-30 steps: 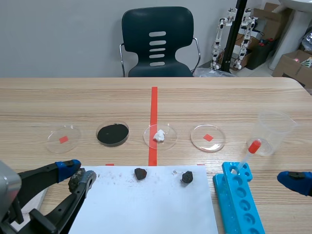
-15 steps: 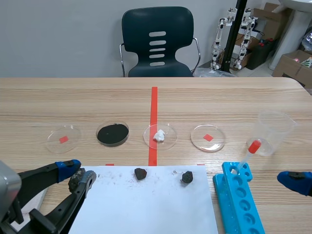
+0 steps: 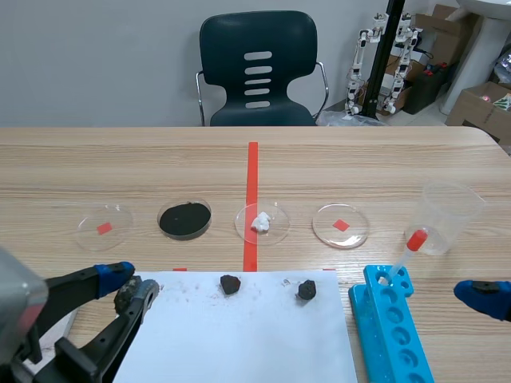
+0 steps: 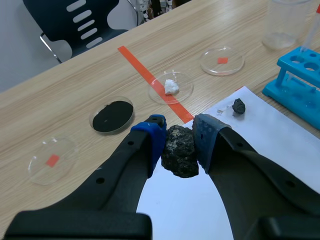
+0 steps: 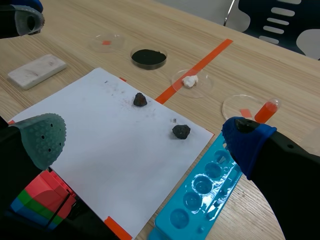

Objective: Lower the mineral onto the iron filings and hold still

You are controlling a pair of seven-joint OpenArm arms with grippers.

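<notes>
My left gripper is shut on a dark rough mineral, held above the far left corner of the white paper sheet. The petri dish of black iron filings lies on the table ahead of it, well beyond the mineral. Two smaller dark minerals rest on the far part of the paper. My right gripper stands open at the near right, nothing between its fingers; only a blue fingertip shows in the scene view.
A row of petri dishes: one with a red square at left, one with a white lump, another red-marked one. A blue tube rack, a red-capped dropper, a plastic beaker, a white eraser.
The left arm has shifted very slightly nearer the camera with the mineral still gripped. Nothing else has moved.
</notes>
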